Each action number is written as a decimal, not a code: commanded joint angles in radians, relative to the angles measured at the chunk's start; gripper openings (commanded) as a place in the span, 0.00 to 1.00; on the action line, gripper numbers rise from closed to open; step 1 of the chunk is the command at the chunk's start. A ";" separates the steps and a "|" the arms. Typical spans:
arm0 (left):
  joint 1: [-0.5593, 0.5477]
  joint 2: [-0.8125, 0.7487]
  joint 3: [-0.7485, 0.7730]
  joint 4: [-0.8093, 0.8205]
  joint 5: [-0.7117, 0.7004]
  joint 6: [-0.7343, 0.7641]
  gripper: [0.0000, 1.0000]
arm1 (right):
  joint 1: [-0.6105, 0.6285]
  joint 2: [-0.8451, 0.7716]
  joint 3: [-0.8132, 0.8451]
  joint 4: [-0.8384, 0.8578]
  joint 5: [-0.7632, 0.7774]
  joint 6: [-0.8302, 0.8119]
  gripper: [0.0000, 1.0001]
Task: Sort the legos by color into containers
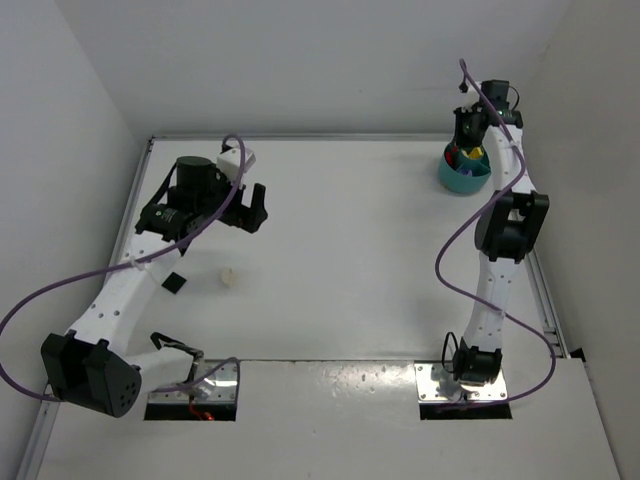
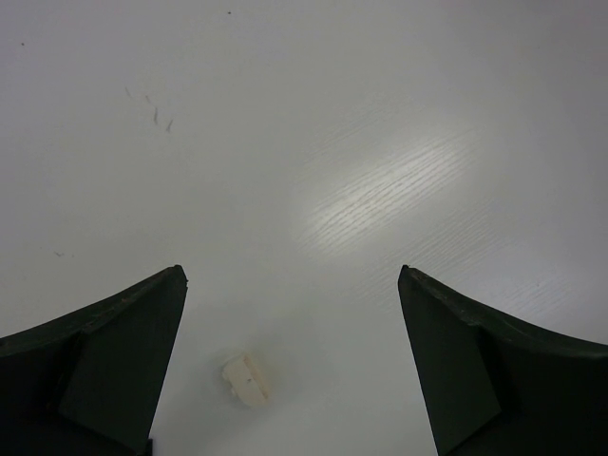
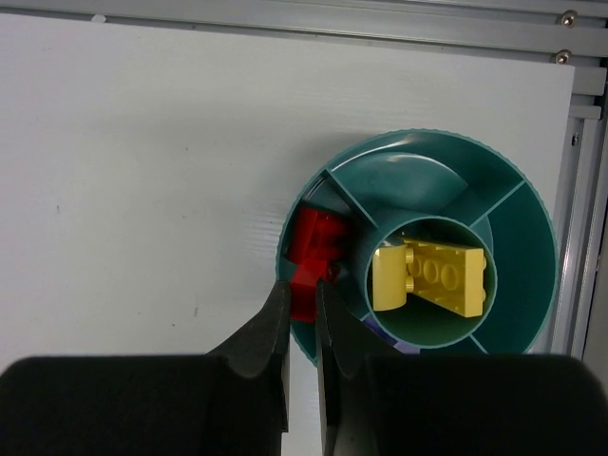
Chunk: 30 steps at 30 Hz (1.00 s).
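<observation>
Claws differed: the left claw (image 2: 292, 275) was spread wide, both dark fingers apart with nothing gripped, hovering over the white counter (image 2: 380, 142). The cream lego (image 2: 247, 380) lay loose on the counter between those fingers, nearer the left one and touching neither. In the top view it sat on the left half of the counter, near a small black square (image 1: 175, 283) and just in front of the left arm's wrist. The teal dish (image 3: 432, 157) stood at the far right corner, well apart from the cream lego, close beside the metal rail (image 3: 380, 19) at the counter edge. The right claw (image 3: 302, 285) was narrow, only a thin slit between the fingers, with its tips at the dish's near-left rim. The red legos (image 3: 316, 245) lay in the outer wedge right at those tips; whether the tips pinched the red could not be told. The yellow legos (image 3: 432, 278) sat in the round centre compartment. A pale purple piece (image 3: 385, 334) showed in a lower wedge, mostly hidden behind the right claw.
</observation>
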 commanded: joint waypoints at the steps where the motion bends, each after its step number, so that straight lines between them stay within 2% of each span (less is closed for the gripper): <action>1: 0.010 0.000 0.013 0.019 -0.010 -0.022 1.00 | -0.001 0.004 0.035 0.031 0.019 -0.009 0.03; 8: 0.010 -0.012 0.004 0.028 -0.051 -0.022 1.00 | -0.001 0.013 0.035 0.031 0.028 -0.009 0.24; 15: 0.060 -0.057 -0.029 0.028 -0.073 -0.031 1.00 | -0.001 -0.008 0.026 0.031 0.010 -0.009 0.34; 18: 0.094 -0.069 -0.051 0.005 -0.048 0.004 1.00 | -0.001 -0.049 0.026 0.009 -0.073 0.000 0.34; 22: 0.180 -0.078 -0.091 -0.096 -0.023 0.141 1.00 | 0.020 -0.137 -0.003 -0.031 -0.217 0.000 0.35; 26: 0.229 -0.097 -0.178 -0.205 0.001 0.317 0.96 | 0.040 -0.213 -0.069 -0.075 -0.436 -0.021 0.41; 30: 0.242 -0.057 -0.240 -0.238 -0.060 0.371 0.87 | 0.075 -0.253 -0.129 -0.094 -0.475 -0.021 0.44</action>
